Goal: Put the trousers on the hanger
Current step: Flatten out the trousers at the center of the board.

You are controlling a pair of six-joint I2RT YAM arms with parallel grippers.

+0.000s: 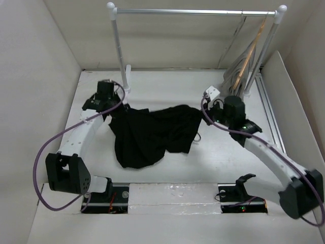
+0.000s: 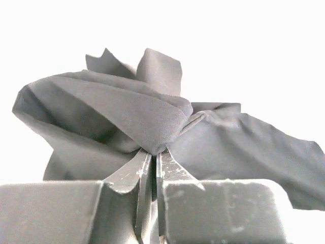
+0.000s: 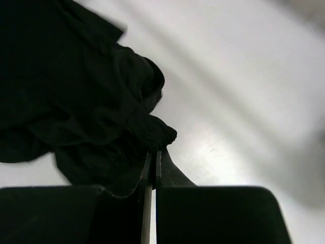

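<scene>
The black trousers (image 1: 152, 133) hang in the air over the white table between my two arms. My left gripper (image 1: 117, 108) is shut on a fold at their left edge; in the left wrist view the jaws (image 2: 154, 152) pinch the cloth (image 2: 152, 114). My right gripper (image 1: 203, 115) is shut on their right edge; in the right wrist view the jaws (image 3: 154, 151) pinch a dark bunch of cloth (image 3: 91, 101). The grey hanger (image 1: 238, 65) hangs from the rail at the back right, apart from both grippers.
A white clothes rail (image 1: 195, 11) on two posts stands across the back. A light brown wooden hanger (image 1: 252, 52) hangs next to the grey one. White walls (image 1: 35, 76) enclose the table. A metal track (image 1: 271, 117) runs along the right side.
</scene>
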